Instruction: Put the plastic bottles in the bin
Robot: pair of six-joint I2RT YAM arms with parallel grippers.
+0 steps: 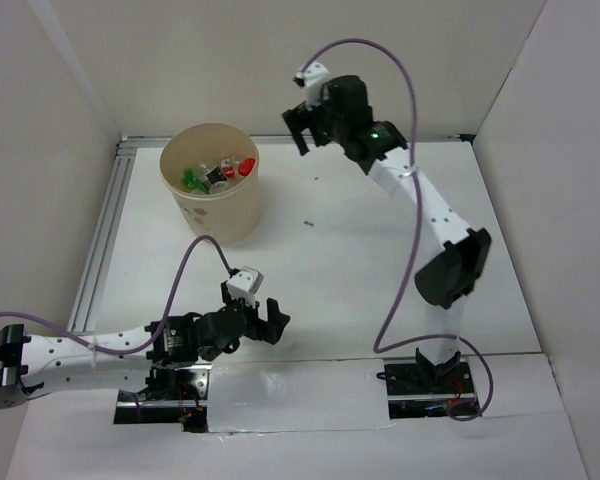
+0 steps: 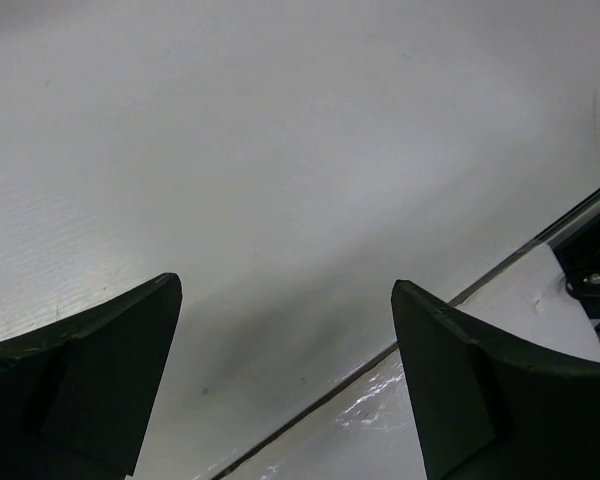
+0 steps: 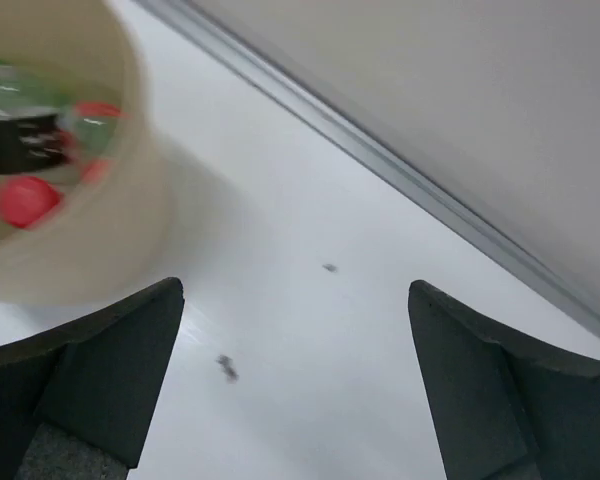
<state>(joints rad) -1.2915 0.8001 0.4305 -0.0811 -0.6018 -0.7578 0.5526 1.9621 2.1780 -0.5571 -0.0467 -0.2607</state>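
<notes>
The tan bin [image 1: 212,205] stands at the back left of the table. Plastic bottles [image 1: 218,173] lie inside it, with red caps, a dark label and one green one. The right wrist view shows the bin's rim [image 3: 130,90] and the bottles [image 3: 25,150] in it at the upper left. My right gripper [image 1: 302,130] is open and empty, raised to the right of the bin; its fingers [image 3: 110,350] frame bare table. My left gripper [image 1: 265,320] is open and empty, low near the table's front edge. No bottle shows on the table.
White walls enclose the table on the left, back and right. A metal rail [image 1: 100,240] runs along the left edge. A seam with a taped strip [image 2: 400,350] crosses the table front near the arm bases.
</notes>
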